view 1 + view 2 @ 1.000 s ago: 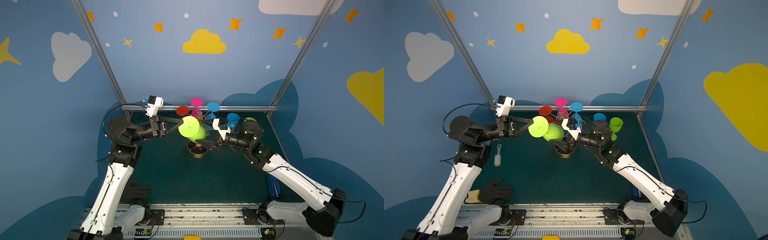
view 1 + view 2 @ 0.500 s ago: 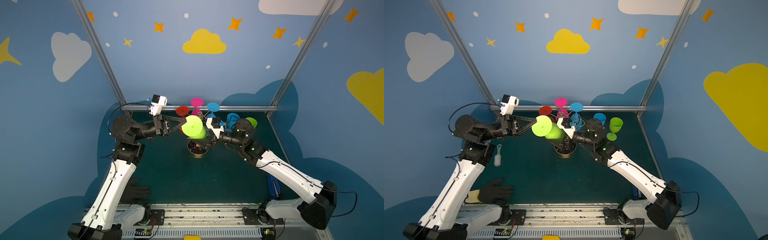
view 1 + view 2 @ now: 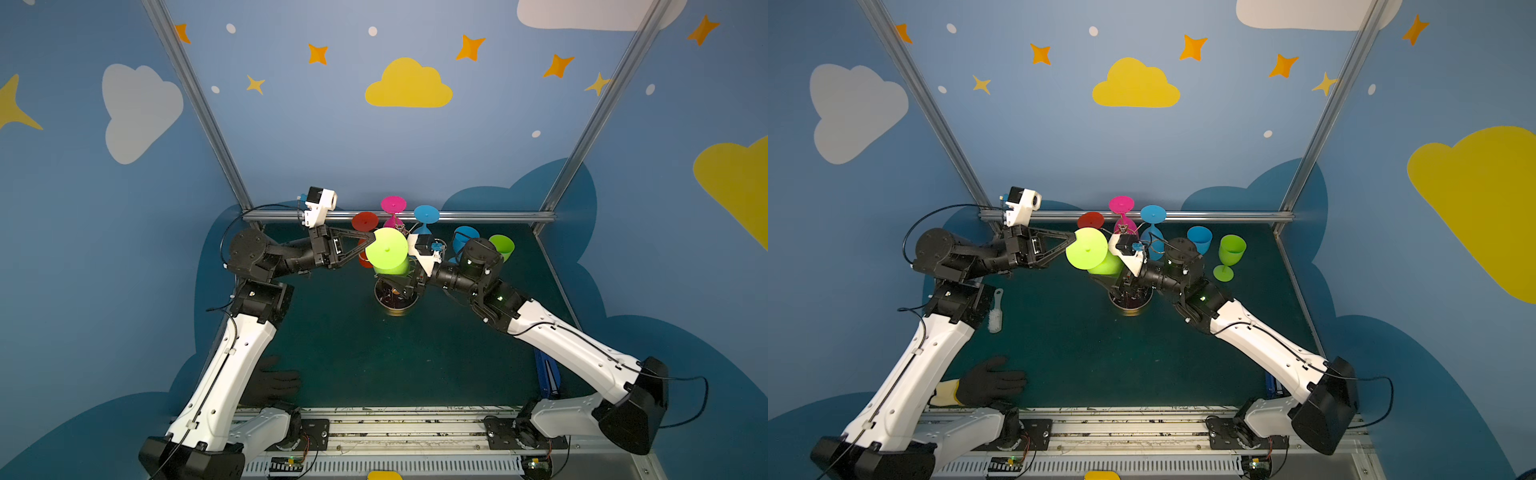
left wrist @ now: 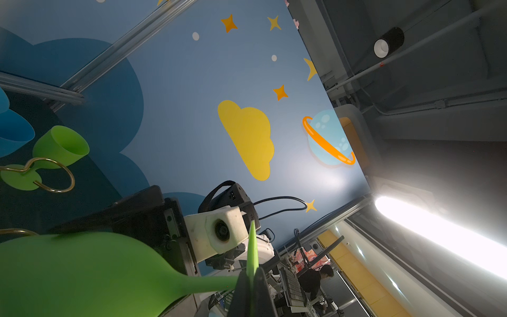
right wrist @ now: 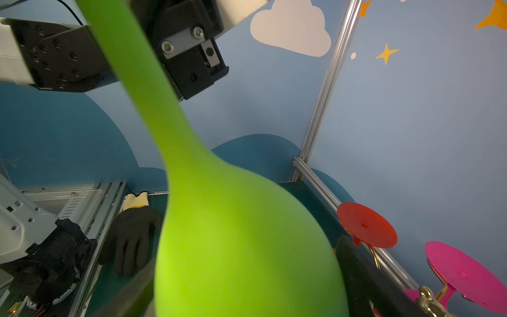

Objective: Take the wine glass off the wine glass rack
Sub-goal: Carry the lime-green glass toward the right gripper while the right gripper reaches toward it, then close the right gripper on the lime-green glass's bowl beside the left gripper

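Mid-tabletop [image 3: 332, 353] stands the wine glass rack [image 3: 395, 301], and the green wine glass [image 3: 386, 249] tilts foot-up at its near-left side, looking clear of the wire arms. My left gripper [image 3: 372, 240] is clamped on the foot's left rim to carry it. My right gripper [image 3: 400, 280] straddles the bowl from the right with its jaws wide, probably to take the weight, though I can't tell if they're pressing.

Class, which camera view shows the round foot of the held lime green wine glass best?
Both top views: the wine glass foot faces the camera as a whole disc. The left wrist view sees it edge-on; the right wrist view shows only stem and bowl.
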Controlling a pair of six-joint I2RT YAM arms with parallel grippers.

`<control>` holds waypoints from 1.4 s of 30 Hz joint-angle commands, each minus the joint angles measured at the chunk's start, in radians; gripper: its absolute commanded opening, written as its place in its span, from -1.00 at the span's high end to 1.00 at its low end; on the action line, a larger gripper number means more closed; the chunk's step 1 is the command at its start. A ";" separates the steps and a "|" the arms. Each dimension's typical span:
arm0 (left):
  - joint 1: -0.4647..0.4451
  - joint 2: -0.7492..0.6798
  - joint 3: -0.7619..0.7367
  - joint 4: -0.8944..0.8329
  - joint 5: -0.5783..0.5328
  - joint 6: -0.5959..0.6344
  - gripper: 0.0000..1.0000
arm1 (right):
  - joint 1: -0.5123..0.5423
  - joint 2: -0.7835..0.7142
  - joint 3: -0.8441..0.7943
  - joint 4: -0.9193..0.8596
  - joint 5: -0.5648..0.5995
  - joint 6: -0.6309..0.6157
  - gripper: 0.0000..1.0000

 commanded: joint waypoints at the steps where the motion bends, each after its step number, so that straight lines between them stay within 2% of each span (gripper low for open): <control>1: -0.009 -0.002 0.026 0.066 -0.005 -0.001 0.93 | 0.012 -0.008 0.016 -0.001 0.035 0.009 -0.55; 6: -0.011 0.006 0.029 0.081 -0.015 -0.007 0.93 | 0.023 -0.035 -0.009 0.001 0.058 0.013 -0.22; 12: -0.011 0.008 0.028 0.072 -0.023 0.005 0.93 | 0.027 -0.073 -0.035 -0.014 0.071 0.022 -0.10; 17: -0.010 -0.004 0.027 0.009 -0.060 0.068 0.92 | 0.029 -0.111 -0.037 -0.066 0.073 0.047 0.19; 19: -0.010 -0.012 0.032 -0.018 -0.077 0.100 0.79 | 0.029 -0.125 -0.034 -0.102 0.077 0.057 0.32; 22: -0.011 -0.020 0.038 -0.045 -0.095 0.129 0.74 | 0.029 -0.145 -0.034 -0.142 0.086 0.062 0.47; 24: -0.010 -0.022 0.040 -0.049 -0.109 0.133 0.62 | 0.029 -0.156 -0.037 -0.157 0.091 0.065 0.59; 27: -0.011 -0.019 0.046 -0.051 -0.116 0.139 0.60 | 0.029 -0.163 -0.039 -0.177 0.096 0.072 0.70; 28: -0.010 -0.018 0.045 -0.051 -0.119 0.141 0.55 | 0.030 -0.166 -0.040 -0.185 0.095 0.077 0.73; 30: -0.010 -0.026 0.039 -0.061 -0.142 0.164 0.29 | 0.028 -0.172 -0.041 -0.202 0.100 0.091 0.78; 32: -0.010 -0.042 0.041 -0.098 -0.164 0.240 0.14 | 0.029 -0.182 -0.037 -0.233 0.116 0.109 0.84; 35: -0.010 -0.071 0.058 -0.284 -0.254 0.519 -0.13 | 0.028 -0.208 -0.022 -0.320 0.150 0.137 0.92; 37: -0.013 -0.090 0.042 -0.344 -0.379 0.716 -0.17 | 0.028 -0.230 -0.002 -0.409 0.170 0.154 1.00; 39: -0.015 -0.096 -0.008 -0.277 -0.448 0.836 -0.18 | 0.027 -0.256 0.006 -0.474 0.201 0.172 1.00; 42: -0.022 -0.085 -0.060 -0.167 -0.462 1.007 -0.22 | 0.022 -0.297 0.014 -0.560 0.259 0.192 1.00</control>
